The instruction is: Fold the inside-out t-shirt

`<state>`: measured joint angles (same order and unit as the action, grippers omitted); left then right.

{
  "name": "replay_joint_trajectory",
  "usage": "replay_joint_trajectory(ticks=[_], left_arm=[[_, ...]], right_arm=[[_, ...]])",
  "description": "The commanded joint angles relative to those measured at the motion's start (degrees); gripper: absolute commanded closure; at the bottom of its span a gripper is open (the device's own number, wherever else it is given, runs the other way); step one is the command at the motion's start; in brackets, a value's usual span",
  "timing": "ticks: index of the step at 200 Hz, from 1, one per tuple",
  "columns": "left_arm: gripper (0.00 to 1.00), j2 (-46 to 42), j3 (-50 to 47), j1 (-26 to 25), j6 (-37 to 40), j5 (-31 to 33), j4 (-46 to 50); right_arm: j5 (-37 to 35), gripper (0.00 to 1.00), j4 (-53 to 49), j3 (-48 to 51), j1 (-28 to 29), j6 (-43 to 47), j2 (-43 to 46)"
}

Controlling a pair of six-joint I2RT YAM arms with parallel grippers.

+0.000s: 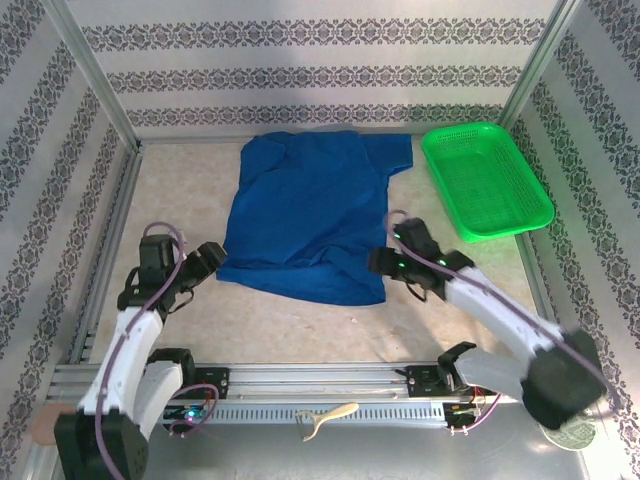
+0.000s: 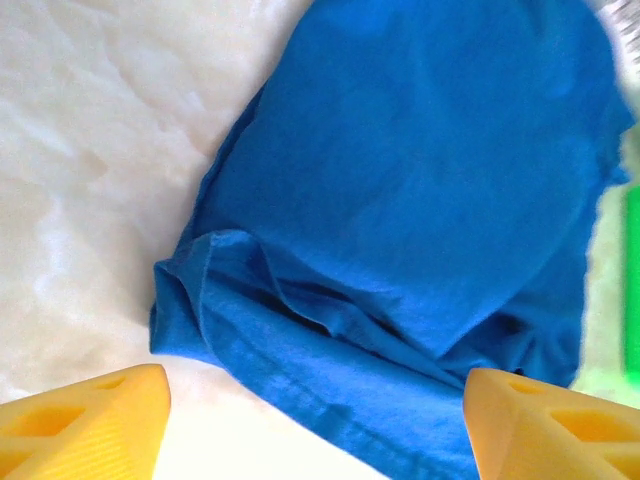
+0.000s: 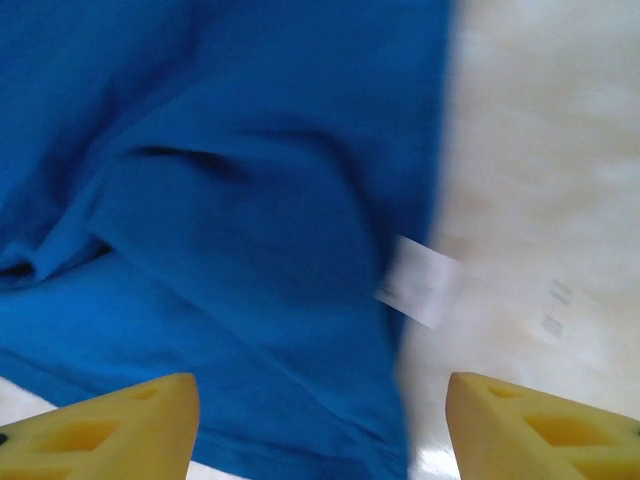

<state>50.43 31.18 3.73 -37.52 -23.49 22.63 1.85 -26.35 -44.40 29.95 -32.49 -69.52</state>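
The royal-blue t-shirt (image 1: 305,215) lies spread on the pale table (image 1: 180,190), plain blue side up, with wrinkles along its near hem. My left gripper (image 1: 205,262) stands open just off the shirt's near left corner. In the left wrist view the t-shirt (image 2: 420,180) has a folded hem, and the left gripper (image 2: 315,385) holds nothing between its yellow fingers (image 2: 100,420). My right gripper (image 1: 385,262) is open at the near right corner. Under the right gripper (image 3: 322,390) the t-shirt (image 3: 220,220) shows a white care label (image 3: 420,282) at its side edge.
A green mesh basket (image 1: 487,180) sits at the back right, close to the shirt's right sleeve. Patterned walls and metal posts enclose the table. A cream-coloured object (image 1: 325,418) lies on the front rail between the arm bases.
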Motion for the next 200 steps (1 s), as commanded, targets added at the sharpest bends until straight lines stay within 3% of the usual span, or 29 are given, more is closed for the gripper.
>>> replay_joint_trajectory(ticks=[1,32,62,76,88,95,102,119,129,153,181,200], left_arm=[[0.23,7.4,3.9,-1.5,6.2,-0.3,-1.8],[0.23,17.2,7.6,-2.7,9.4,2.2,-2.7],[0.23,23.6,9.1,-3.4,10.7,3.1,-3.8],[0.23,25.6,8.8,-4.0,10.5,3.1,-5.0],[0.23,27.2,8.3,-4.9,9.9,2.9,-6.5],[0.25,28.2,7.8,-5.5,9.3,2.9,-7.6],[0.33,29.1,7.3,-6.1,8.8,2.5,-9.0],[0.79,31.0,6.2,-7.5,7.7,1.7,-11.0],[1.0,31.1,5.4,-8.4,7.3,1.5,-11.4],[1.0,26.3,1.6,-10.1,5.2,1.8,-11.0],[1.0,13.5,-5.8,-10.9,0.2,2.7,-8.9],[1.0,3.5,-9.9,-11.2,-3.7,2.6,-6.1]], right_arm=[[0.2,0.3,0.9,-7.3,5.0,11.7,-9.0],[-3.1,0.28,1.8,-14.6,9.4,12.1,-21.3],[-6.0,0.33,2.1,-18.3,9.6,10.3,-29.5],[-6.9,0.5,2.2,-18.3,8.6,9.5,-31.2],[-6.9,0.81,2.8,-16.5,7.4,8.7,-31.0],[-6.9,1.0,3.2,-14.9,6.9,8.1,-29.7],[-6.9,1.0,4.0,-12.8,6.4,7.3,-27.7],[-7.2,1.0,5.0,-7.3,5.9,5.7,-19.7],[-7.8,1.0,4.8,-3.4,5.7,4.2,-14.3],[-8.8,1.0,2.3,5.6,4.6,0.4,-0.1],[-8.3,1.0,-1.7,14.2,2.5,-5.2,14.4],[-5.5,1.0,-2.6,18.1,1.2,-8.5,19.6]])
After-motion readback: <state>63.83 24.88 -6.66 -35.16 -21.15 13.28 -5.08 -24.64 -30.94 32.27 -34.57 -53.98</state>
